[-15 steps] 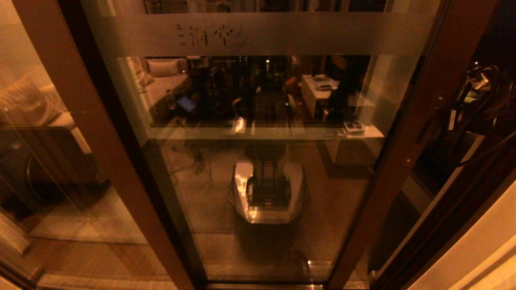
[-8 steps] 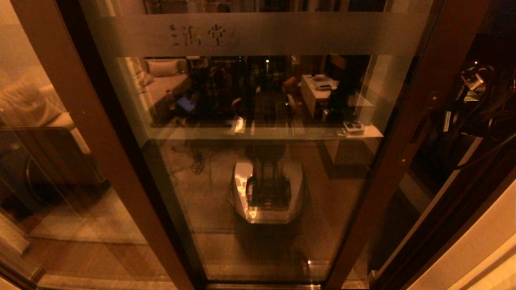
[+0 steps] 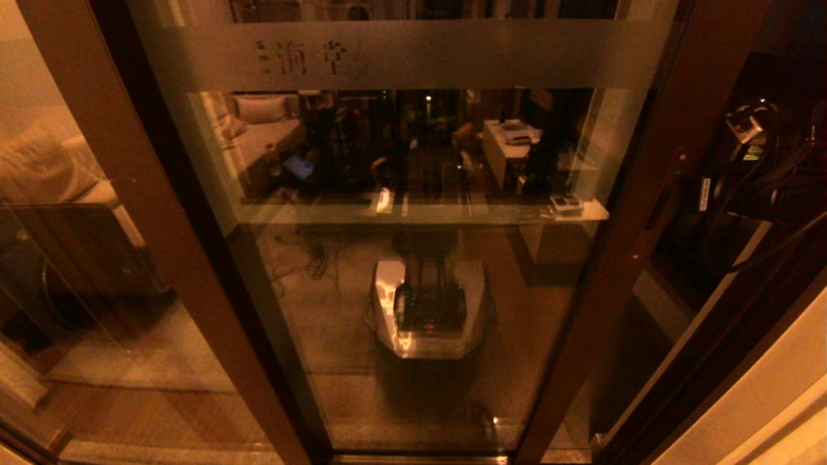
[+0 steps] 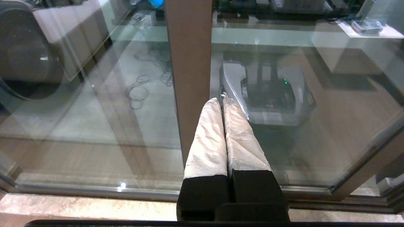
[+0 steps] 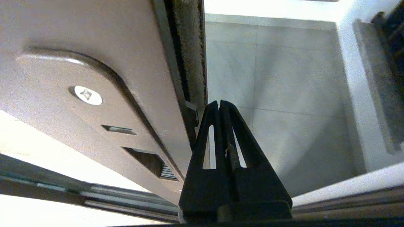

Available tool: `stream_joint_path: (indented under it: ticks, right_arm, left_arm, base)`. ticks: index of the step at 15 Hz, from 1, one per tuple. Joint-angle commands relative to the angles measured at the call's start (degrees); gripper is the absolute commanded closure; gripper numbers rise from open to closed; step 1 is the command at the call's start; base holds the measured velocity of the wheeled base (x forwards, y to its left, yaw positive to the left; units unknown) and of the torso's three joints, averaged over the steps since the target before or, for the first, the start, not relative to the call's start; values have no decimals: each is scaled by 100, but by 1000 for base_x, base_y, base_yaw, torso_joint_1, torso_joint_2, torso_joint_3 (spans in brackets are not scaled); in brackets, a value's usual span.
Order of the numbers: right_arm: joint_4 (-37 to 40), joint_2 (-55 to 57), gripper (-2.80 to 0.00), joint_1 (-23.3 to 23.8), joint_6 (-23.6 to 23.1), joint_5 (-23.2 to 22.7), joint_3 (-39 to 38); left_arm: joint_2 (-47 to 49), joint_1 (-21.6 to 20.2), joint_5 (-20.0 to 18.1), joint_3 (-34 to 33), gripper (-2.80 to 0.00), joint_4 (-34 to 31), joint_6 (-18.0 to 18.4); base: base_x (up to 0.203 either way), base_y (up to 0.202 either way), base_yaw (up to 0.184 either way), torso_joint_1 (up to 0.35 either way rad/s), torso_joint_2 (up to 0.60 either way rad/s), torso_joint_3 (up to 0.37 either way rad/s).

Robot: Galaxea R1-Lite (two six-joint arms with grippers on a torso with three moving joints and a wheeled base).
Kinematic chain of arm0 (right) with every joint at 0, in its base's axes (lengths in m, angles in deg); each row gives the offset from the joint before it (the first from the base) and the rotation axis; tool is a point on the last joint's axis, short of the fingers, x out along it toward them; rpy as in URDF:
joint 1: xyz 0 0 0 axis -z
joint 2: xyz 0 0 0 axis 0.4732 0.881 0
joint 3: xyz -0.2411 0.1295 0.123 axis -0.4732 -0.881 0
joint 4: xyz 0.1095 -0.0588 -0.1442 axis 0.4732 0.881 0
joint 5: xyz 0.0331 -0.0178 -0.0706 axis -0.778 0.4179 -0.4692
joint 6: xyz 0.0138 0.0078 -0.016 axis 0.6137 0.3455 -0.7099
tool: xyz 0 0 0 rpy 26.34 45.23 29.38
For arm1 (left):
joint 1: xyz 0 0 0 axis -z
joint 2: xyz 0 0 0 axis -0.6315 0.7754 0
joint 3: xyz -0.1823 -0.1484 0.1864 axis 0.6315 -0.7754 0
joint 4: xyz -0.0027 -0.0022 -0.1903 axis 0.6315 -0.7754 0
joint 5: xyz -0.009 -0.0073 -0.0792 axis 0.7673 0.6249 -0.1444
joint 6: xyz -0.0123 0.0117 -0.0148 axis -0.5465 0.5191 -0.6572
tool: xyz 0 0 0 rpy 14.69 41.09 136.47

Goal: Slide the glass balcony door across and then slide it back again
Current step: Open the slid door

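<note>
The glass balcony door (image 3: 420,284) fills the head view, with its frosted lettered band (image 3: 452,55) near the top. Its right stile (image 3: 646,213) leans across the right side, and a dark gap lies open beyond it. My right arm (image 3: 749,174) reaches into that gap. In the right wrist view my right gripper (image 5: 219,102) is shut and empty. It rests against the stile's outer edge (image 5: 186,94), beside the handle plate (image 5: 79,104). My left gripper (image 4: 221,99) is shut and empty, low in front of a brown stile (image 4: 189,63).
A second brown-framed glass panel (image 3: 77,258) without lettering stands on the left. The floor track (image 4: 94,189) runs along the bottom. A pale wall (image 3: 762,400) and the door jamb (image 3: 730,336) bound the right. Tiled balcony floor (image 5: 284,94) shows beyond the gap.
The door has slid left: the characters on the band and the right stile have both shifted left, widening the gap. My right arm has followed the stile leftward.
</note>
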Motion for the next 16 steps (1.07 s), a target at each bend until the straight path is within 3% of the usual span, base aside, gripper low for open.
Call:
stream_joint_path:
  ticks: [1, 16]
  right_arm:
    - [4, 9, 0, -91, -6, -15, -14]
    - [-149, -140, 0, -614, -6, 20, -216]
  left_arm:
    - [7, -2, 0, 0, 0, 3, -2]
    - [7, -2, 0, 0, 0, 3, -2]
  base:
    - [0, 0, 0, 0, 0, 0]
    - [0, 0, 0, 0, 0, 0]
